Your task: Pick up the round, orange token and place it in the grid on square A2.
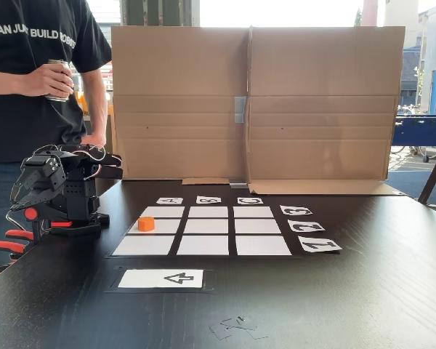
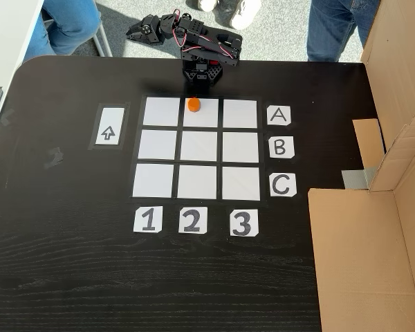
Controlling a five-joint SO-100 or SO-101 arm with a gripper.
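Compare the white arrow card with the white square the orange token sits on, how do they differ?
The arrow card carries a black arrow; square A2 is blank paper. The card lies alone beside the grid; A2 is one of its nine cells. A2 holds the token; the card holds nothing. Both are white paper rectangles on black backing.

One fixed view looked low across the tabletop (image 1: pixel 363 291) toward the cardboard wall (image 1: pixel 254 102); another looked steeply down from above. Both shared the grid (image 1: pixel 207 227).
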